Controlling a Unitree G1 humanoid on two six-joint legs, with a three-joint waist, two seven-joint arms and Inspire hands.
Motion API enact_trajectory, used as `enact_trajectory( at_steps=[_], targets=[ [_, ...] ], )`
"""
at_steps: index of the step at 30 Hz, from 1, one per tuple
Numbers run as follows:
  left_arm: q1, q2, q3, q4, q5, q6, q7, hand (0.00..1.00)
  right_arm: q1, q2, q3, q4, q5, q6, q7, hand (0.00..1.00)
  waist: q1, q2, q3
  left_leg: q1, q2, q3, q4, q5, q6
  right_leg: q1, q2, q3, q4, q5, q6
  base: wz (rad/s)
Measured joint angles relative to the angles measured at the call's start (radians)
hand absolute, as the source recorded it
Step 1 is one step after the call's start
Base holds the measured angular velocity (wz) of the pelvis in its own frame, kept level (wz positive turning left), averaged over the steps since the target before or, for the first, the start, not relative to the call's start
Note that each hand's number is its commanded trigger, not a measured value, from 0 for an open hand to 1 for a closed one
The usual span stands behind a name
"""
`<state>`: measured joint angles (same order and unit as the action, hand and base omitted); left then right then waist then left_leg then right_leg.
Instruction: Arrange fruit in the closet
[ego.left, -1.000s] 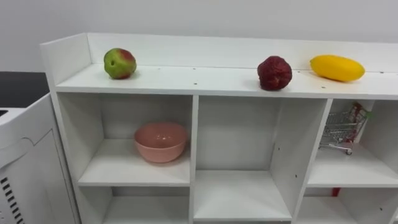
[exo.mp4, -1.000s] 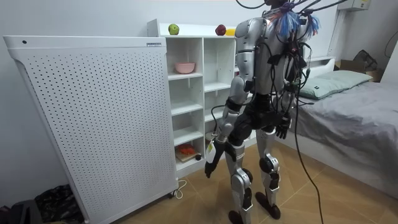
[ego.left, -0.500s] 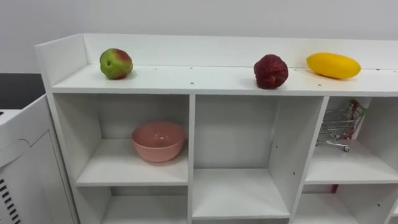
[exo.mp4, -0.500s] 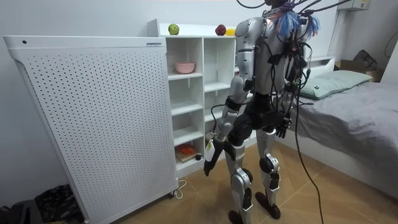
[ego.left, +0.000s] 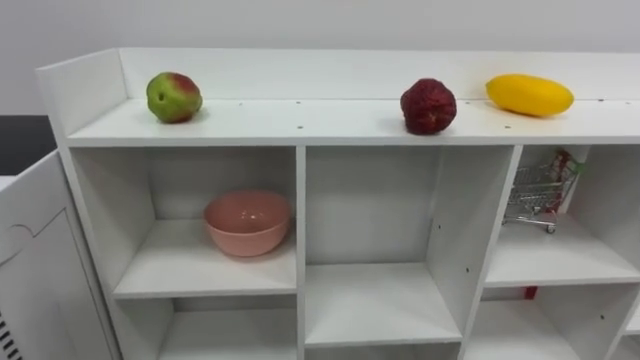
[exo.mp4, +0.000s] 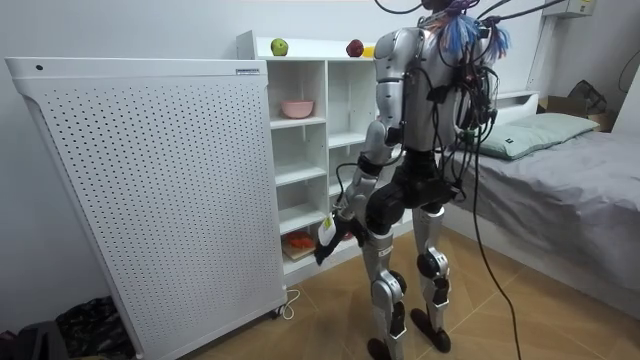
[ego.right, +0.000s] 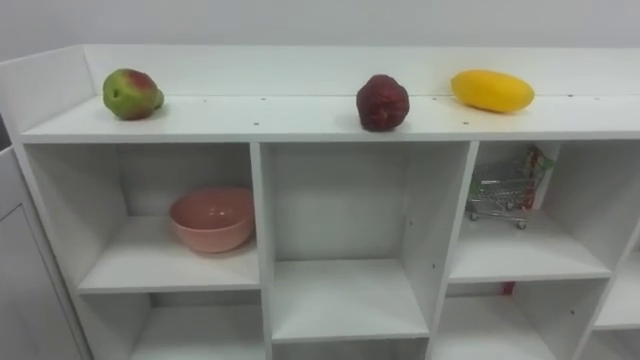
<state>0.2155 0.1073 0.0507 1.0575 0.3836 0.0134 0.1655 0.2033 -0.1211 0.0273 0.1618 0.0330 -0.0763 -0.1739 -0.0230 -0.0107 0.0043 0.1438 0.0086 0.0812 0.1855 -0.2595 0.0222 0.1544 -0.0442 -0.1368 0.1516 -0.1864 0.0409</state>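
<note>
**Three fruits on top, left hand low**

In the room view my left hand (exo.mp4: 322, 250) hangs low before the white open-shelf closet (ego.left: 300, 122); it is open. On the top board the green-red apple (ego.left: 174, 97) sits near the left wall. The dark red round fruit (ego.left: 428, 106) and the yellow oval fruit (ego.left: 529, 95) sit well apart from it.

Saw pale wall (exo.mp4: 130, 30), wood floor (exo.mp4: 300, 335), grey bed (exo.mp4: 580, 180) at room view's right, white perforated panel (exo.mp4: 150, 190) at room view's left.

Eye views: close, facing shelf unit (ego.left: 300, 122) head-on. Room view: farther back, behind robot, shares shelf unit.
</note>
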Motion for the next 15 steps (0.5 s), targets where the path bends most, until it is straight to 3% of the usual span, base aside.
enact_trajectory(
  at_steps=[3,6,10,15],
  targets=[
    [0.000,0.003,-0.004,0.001,0.000,-0.021,0.000,0.00,0.005,-0.001,-0.008,-0.133,-0.002,-0.007,-0.023,0.00,0.001,0.006,-0.0017,0.000,0.000,0.001,-0.004,0.000,0.000,-0.003,0.000,-0.002,0.000,0.000,0.000,0.00],
    [-0.002,0.004,-0.018,0.001,0.001,-0.035,0.000,0.00,0.000,-0.001,-0.007,-0.239,-0.018,-0.039,-0.059,0.00,0.006,0.011,-0.0083,-0.008,0.000,0.003,-0.003,0.000,0.000,-0.015,0.001,0.001,0.001,0.000,0.000,-0.02],
    [-0.004,0.005,-0.025,0.015,0.002,-0.057,0.010,0.00,-0.039,-0.001,-0.008,-0.311,-0.065,-0.088,-0.126,0.00,0.020,0.019,-0.0103,-0.016,0.000,0.002,0.002,0.001,0.000,-0.021,0.001,0.001,0.001,0.000,0.000,0.00],
    [-0.009,0.006,-0.028,0.065,0.002,-0.077,0.022,0.00,-0.062,-0.004,-0.009,-0.400,-0.094,-0.108,-0.194,0.00,0.045,0.016,-0.0095,-0.016,0.000,-0.002,0.002,0.002,-0.001,-0.021,0.001,0.003,0.000,0.000,0.000,0.00]
  ],
)
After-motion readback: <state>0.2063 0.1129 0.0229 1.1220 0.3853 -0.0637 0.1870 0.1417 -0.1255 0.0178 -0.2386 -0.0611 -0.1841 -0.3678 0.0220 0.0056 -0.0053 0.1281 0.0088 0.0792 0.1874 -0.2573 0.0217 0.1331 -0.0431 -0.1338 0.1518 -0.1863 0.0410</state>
